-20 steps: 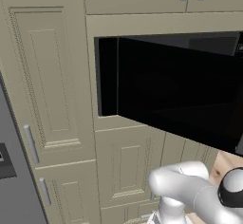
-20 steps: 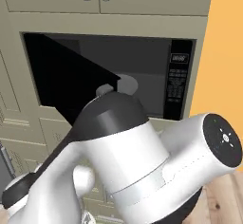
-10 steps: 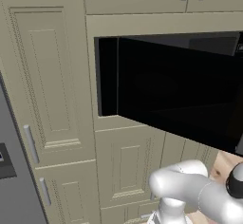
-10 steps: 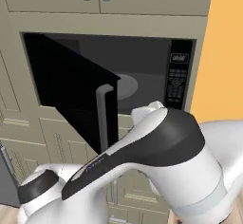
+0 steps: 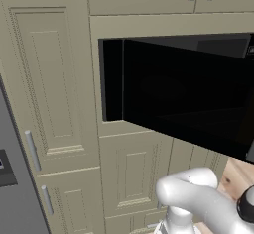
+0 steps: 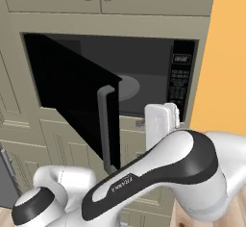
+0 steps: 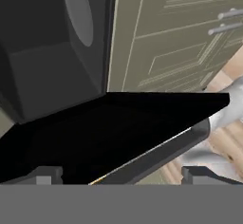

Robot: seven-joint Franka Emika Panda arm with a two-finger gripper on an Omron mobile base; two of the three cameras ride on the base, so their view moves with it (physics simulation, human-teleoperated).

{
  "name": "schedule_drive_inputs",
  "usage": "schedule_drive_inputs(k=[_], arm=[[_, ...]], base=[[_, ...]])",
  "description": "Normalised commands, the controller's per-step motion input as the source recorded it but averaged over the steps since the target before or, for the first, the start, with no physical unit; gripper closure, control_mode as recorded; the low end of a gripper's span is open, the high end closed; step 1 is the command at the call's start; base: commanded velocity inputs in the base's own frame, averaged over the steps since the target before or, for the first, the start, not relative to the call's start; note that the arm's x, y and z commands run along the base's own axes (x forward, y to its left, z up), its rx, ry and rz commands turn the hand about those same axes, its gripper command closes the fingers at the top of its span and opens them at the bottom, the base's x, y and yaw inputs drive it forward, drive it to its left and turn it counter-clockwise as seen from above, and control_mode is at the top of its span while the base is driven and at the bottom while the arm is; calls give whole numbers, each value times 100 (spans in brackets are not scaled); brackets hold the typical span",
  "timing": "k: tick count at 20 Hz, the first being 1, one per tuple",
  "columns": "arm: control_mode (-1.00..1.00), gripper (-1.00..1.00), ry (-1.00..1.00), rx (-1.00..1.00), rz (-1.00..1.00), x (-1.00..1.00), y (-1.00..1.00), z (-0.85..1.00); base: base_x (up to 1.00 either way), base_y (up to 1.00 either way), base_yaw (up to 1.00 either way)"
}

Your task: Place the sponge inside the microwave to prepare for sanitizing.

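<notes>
With the microwave (image 6: 144,84) door (image 6: 72,94) open, the spread, empty gripper (image 7: 121,173) must fetch the sponge next.

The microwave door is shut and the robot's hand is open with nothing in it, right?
Not quite. The microwave door is swung open, not shut: the right base view shows the dark cavity and round turntable behind it. The rest holds: the hand is open with nothing in it.
</notes>
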Motion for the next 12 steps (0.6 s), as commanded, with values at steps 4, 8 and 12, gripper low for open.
schedule_drive_inputs(k=[4,8,12], arm=[[-100,-100,2,25,-1,57,-13,-13],[-100,-100,2,20,0,52,-14,-11],[-100,-100,0,15,2,47,-22,-10]], base=[[0,0,0],[0,0,0],[0,0,0]])
